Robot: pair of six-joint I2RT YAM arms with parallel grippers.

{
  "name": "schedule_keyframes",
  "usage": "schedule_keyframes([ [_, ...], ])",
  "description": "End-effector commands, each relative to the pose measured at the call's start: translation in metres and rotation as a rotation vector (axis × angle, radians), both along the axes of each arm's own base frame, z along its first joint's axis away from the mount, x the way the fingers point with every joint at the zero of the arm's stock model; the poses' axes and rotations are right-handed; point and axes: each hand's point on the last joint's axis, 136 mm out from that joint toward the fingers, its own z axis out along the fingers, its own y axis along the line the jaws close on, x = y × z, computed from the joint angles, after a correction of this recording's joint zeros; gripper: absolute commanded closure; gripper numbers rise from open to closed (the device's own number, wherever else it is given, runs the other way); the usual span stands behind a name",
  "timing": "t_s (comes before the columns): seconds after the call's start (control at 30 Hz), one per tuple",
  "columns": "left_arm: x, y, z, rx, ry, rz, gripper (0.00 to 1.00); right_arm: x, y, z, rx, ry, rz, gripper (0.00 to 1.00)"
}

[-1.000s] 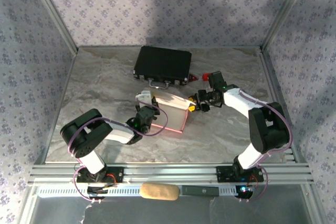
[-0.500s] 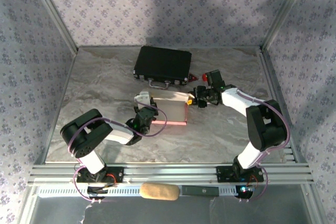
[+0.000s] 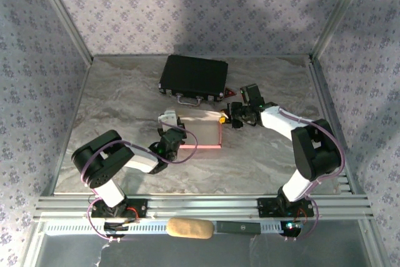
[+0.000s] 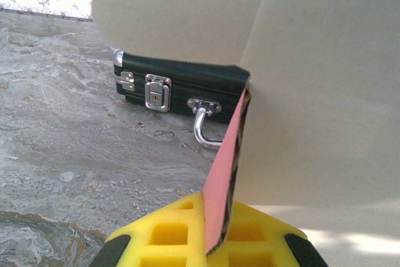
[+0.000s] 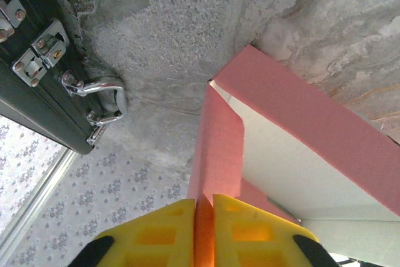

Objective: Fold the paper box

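Note:
The paper box (image 3: pixel 201 132) lies mid-table as a shallow pink card shell with a pale inside, and each side is held by one arm. My left gripper (image 3: pixel 170 131) is shut on its left wall. In the left wrist view the pink card edge (image 4: pixel 226 173) stands pinched between the yellow fingers (image 4: pixel 169 232), with the pale inner panel (image 4: pixel 319 92) rising to the right. My right gripper (image 3: pixel 226 119) is shut on the right-hand flap. In the right wrist view that pink flap (image 5: pixel 215 148) runs down between the yellow fingertips (image 5: pixel 250 223), beside a long pink wall (image 5: pixel 312 123).
A black hard case (image 3: pixel 194 77) with metal latches lies just behind the box, its handle (image 4: pixel 206 130) facing it. A small red piece (image 3: pixel 230 92) sits by the case's right corner. A beige oblong object (image 3: pixel 189 228) rests on the front rail. Patterned walls enclose the table.
My right gripper has moved left and back and shut on the box's right flap. The box has swung squarer to the table and its front right corner now lies further back. The left grip is unchanged.

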Motion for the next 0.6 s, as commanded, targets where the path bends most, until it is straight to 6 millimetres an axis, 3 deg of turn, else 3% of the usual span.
schedule_keyframes([
  [0.0, -0.019, -0.061, 0.013, -0.119, 0.007, -0.286, 1.0, -0.018, 0.036, 0.008, 0.088, -0.012, 0.11, 0.98],
  [0.37, -0.026, -0.061, 0.005, -0.26, 0.086, -0.333, 1.0, -0.028, 0.029, -0.008, 0.01, -0.083, 0.127, 1.0],
  [0.57, -0.037, -0.061, 0.006, -0.316, 0.166, -0.372, 0.86, -0.033, 0.012, -0.005, -0.126, -0.219, 0.21, 1.0],
])
